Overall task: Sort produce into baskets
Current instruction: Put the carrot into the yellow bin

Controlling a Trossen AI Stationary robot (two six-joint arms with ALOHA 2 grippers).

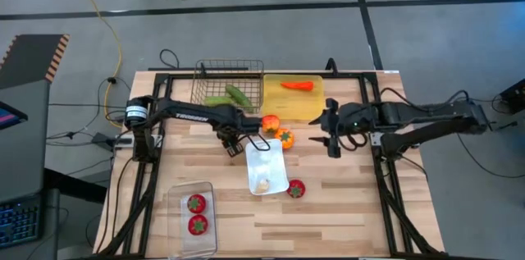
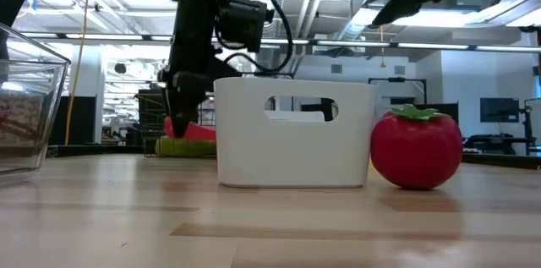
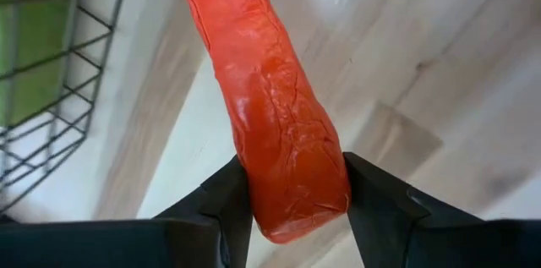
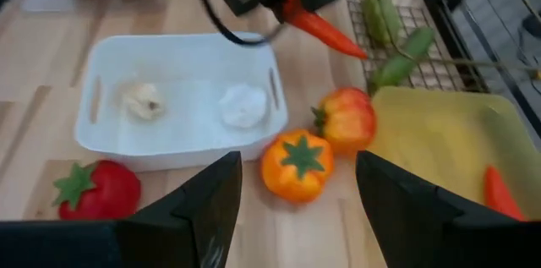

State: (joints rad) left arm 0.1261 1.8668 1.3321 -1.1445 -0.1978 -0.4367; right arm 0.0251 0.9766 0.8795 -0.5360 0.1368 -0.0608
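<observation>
Between the left gripper's (image 3: 292, 205) fingers a carrot (image 3: 275, 107) is pinched, just off the table near the wire basket (image 1: 215, 70), which holds two cucumbers (image 1: 233, 96). A second carrot (image 1: 298, 85) lies on the yellow tray (image 1: 279, 108); garlic (image 4: 142, 99) sits in the white tray (image 1: 255, 180), two red fruits (image 1: 196, 214) in the clear tub (image 1: 179, 244). Lettering on the left arm reads TROSSEN — the right gripper (image 4: 296, 209) hangs spread, holding nothing.

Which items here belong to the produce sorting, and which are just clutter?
Job:
- carrot in left gripper
- second carrot on yellow tray
- cucumbers in wire basket
- peppers
- garlic in white tray
- loose red fruit
- two red fruits in clear tub

Clutter:
- yellow cable on floor
</observation>
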